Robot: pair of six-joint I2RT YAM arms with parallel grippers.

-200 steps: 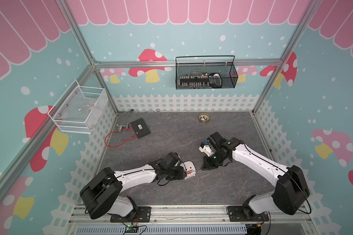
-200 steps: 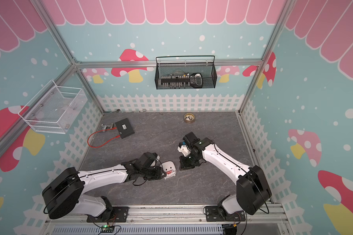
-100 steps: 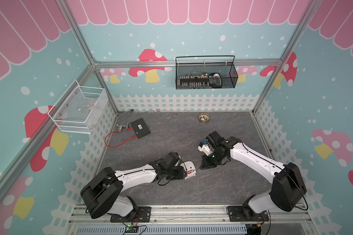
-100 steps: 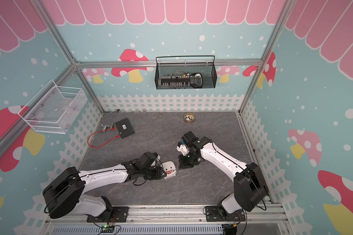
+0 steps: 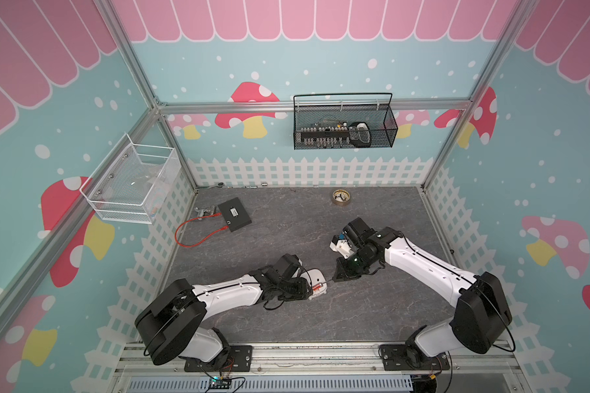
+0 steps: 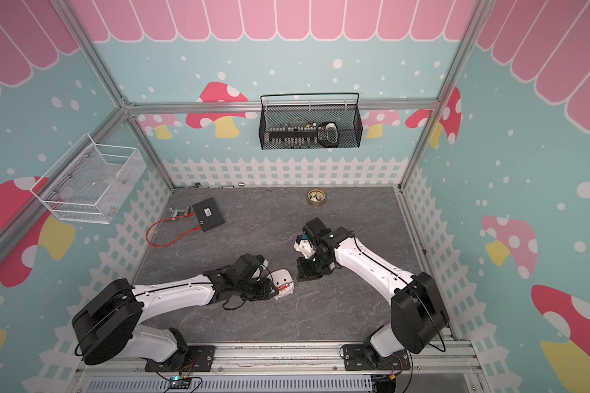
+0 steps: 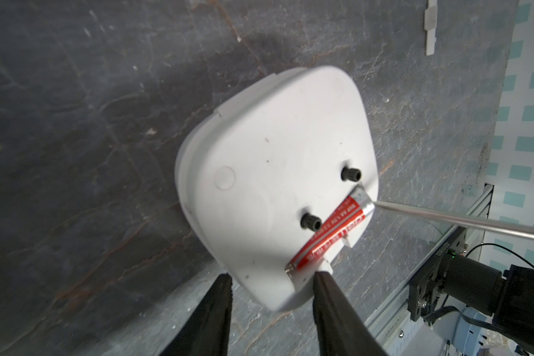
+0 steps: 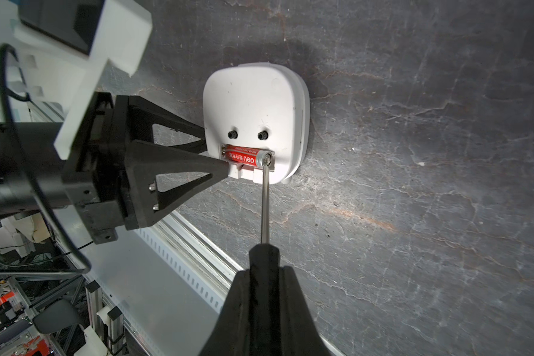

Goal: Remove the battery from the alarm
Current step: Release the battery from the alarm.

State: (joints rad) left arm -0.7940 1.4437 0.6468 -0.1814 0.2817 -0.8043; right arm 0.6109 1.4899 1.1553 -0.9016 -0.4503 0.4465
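- We are looking at the alarm (image 5: 315, 276) lying back-up on the grey table (image 5: 372, 306), just below the middle of both top views.
- The battery (image 8: 244, 155) is sitting in the open compartment along one edge of that white back, just beside two small black knobs (image 8: 232, 134).
- We are reading "deli" in white on the red wrap in the right wrist view (some Chinese characters are running next to it). In the left wrist view we are making out "AA 1.5V" along its side.
- The left gripper (image 7: 272, 276) is clamping a corner of the alarm. Both black fingertips (image 7: 319, 277) are touching its rim, at the compartment end away from the battery's silvery cap.
- The right gripper (image 8: 265, 265) is clenching the black handle of the screwdriver (image 8: 265, 209), and the tip of the thin steel shaft is touching that silvery cap.
- Toward the upper middle of the table in a top view, a brass-rimmed disc (image 5: 341, 197) is lying well apart from the arms.
- At the table's upper left, a black box (image 5: 235, 214) is carrying a white label too small for us to read, and a red cable (image 5: 198, 238) is looping from it.
- A black mesh basket (image 5: 307, 119) is hanging on the back wall, and we are finding no legible writing on its contents.
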